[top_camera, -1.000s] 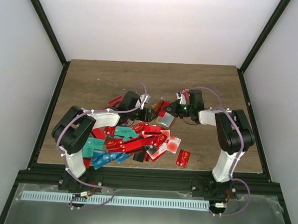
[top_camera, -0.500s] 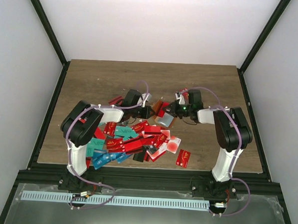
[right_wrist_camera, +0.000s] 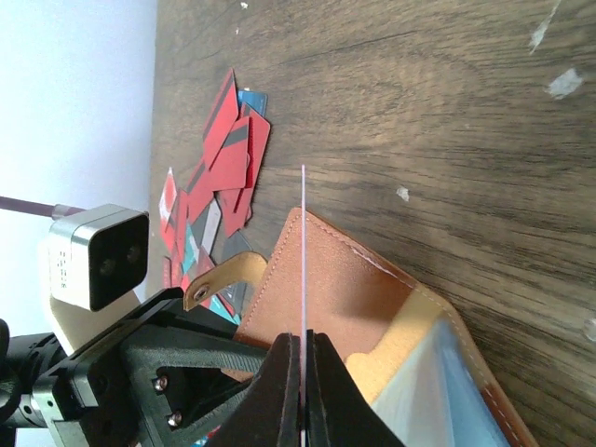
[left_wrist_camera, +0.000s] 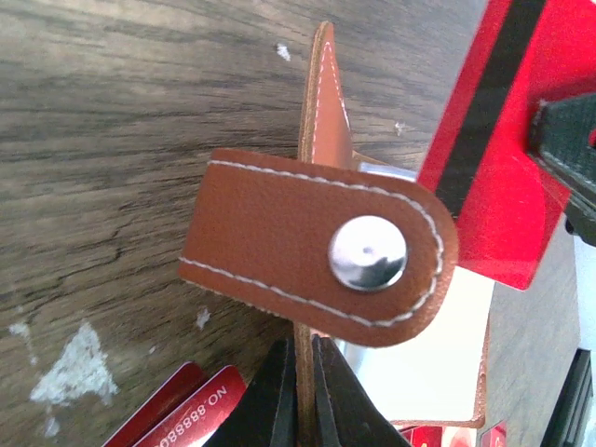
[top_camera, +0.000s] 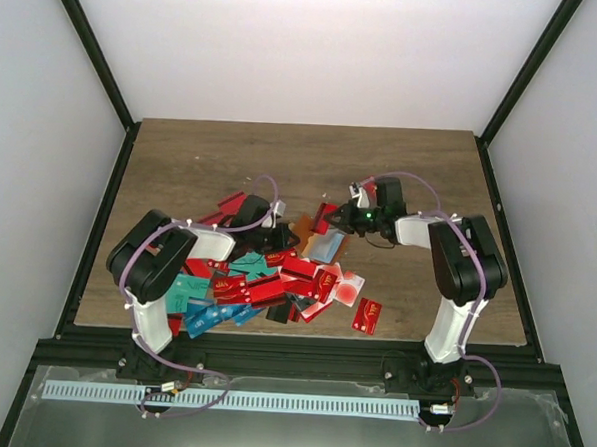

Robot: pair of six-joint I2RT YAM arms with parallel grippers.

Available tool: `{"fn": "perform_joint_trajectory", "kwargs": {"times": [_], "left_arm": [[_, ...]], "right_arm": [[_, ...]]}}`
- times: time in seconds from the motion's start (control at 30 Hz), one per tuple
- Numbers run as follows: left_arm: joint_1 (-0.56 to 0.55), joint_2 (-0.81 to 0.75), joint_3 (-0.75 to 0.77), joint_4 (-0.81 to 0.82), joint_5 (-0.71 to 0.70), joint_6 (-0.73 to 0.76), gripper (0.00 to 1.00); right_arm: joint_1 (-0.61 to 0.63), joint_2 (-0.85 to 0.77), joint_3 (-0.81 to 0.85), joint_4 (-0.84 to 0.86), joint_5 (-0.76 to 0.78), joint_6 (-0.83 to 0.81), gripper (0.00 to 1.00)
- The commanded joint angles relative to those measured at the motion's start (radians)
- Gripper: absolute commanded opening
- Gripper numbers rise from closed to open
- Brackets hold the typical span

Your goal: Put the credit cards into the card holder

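**Both grippers loaded, card at the holder, not inserted yet**

Top view: left gripper (top_camera: 286,239) is clamped on the card holder (top_camera: 316,241) at mid-table. Right gripper (top_camera: 335,218) sits at 1 o'clock of the holder, pinching 1 red card (top_camera: 326,214). The main pile of credit cards (top_camera: 265,285) lies on the table (top_camera: 202,158), spread from 6 to 8 o'clock of the holder. A few more lie at 10 o'clock. 1 loose card (top_camera: 367,315) is at 5 o'clock, apart from the pile.

Left wrist: the fingers grip the holder's stitched brown edge at 6 o'clock of the frame. The snap strap (left_wrist_camera: 317,247) is folded across in front. The red card, with a black stripe, is at 2 o'clock. Can't tell if it touches the leather.

Right wrist: jaws are closed on the card, seen edge-on as a thin pale line over the holder's brown inner face. The pale blue lining shows at 5 o'clock. The card's edge doesn't look to be in a pocket.

Progress, my read: early. Nearly all the cards are on the table. Can't tell if any are already in the holder. Left to do: seat this 1, then work through the pile.
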Motion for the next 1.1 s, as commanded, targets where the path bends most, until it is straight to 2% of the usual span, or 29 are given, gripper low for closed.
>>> {"fn": "perform_joint_trajectory", "kwargs": {"times": [0.0,0.23,0.4,0.53,0.7,1.07], "left_arm": [[0.002,-0.032,-0.025,0.026,-0.033,-0.053,0.05],[-0.008,-0.052,-0.031,0.033,-0.053,-0.055,0.05],[-0.010,-0.058,-0.028,0.018,-0.066,-0.049,0.05],[-0.012,-0.059,-0.030,0.018,-0.066,-0.049,0.05],[-0.014,-0.055,-0.029,0.023,-0.064,-0.049,0.05],[-0.018,-0.053,-0.025,0.022,-0.063,-0.043,0.05]], "right_arm": [[0.003,-0.091,0.038,-0.104,0.071,-0.075,0.01],[0.001,-0.218,-0.001,-0.192,0.172,-0.100,0.01],[0.002,-0.306,-0.048,-0.290,0.358,-0.088,0.01],[0.002,-0.357,-0.109,-0.314,0.419,-0.080,0.01],[0.003,-0.367,-0.166,-0.301,0.439,-0.064,0.01],[0.002,-0.304,-0.184,-0.211,0.333,-0.044,0.01]]}}
